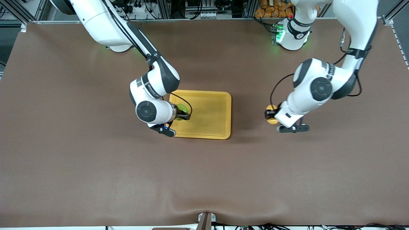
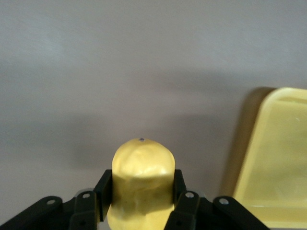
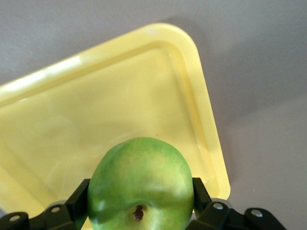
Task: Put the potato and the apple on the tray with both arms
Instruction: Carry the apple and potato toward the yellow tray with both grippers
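The apple (image 1: 181, 109), largely hidden by the right arm's wrist in the front view, is clamped in the right gripper (image 1: 183, 115) over the tray (image 1: 211, 115). The potato (image 1: 272, 118), partly covered, is gripped by the left gripper (image 1: 271, 113) over bare table (image 1: 96, 166), near the tray toward the left arm's end.

Apple (image 1: 181, 108) over tray (image 1: 211, 111); potato (image 1: 272, 119) over table (image 1: 96, 159) beside tray
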Available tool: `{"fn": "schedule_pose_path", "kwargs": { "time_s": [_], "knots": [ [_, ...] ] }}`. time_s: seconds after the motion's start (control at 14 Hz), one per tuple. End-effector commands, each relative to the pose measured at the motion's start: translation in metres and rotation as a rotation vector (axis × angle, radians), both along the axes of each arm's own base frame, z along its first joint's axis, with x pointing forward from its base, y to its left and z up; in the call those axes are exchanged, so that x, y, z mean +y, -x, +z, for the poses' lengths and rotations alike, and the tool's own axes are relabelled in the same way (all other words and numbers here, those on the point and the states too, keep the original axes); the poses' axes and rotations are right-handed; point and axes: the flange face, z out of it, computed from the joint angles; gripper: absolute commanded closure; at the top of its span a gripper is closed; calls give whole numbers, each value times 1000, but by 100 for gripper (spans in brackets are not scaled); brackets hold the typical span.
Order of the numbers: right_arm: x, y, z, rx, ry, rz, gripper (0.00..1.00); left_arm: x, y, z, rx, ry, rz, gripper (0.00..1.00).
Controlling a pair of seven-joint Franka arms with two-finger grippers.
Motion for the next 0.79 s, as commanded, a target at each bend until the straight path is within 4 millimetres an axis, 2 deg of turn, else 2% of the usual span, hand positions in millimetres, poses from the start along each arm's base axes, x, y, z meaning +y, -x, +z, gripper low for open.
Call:
{"fn": "schedule_pose_path", "kwargs": {
  "time_s": [0.0,0.21,0.43,0.57,0.64,0.71],
  "knots": [
    [-6,3,-9,-10,46,24,95,-36,-3,-2,0,-13,4,87],
    [0,12,-27,-27,48,28,93,-87,4,-10,-12,-22,-42,88],
    [0,15,-37,-24,52,28,85,-133,5,-26,0,-16,40,88],
    [-4,17,-43,-18,58,25,76,-145,7,-41,-9,-43,64,88],
    [-5,16,-44,-17,60,22,59,-150,11,-51,-5,-55,58,88],
    [-6,16,-44,-18,61,23,35,-153,13,-57,4,-56,53,89]
  ]
}}
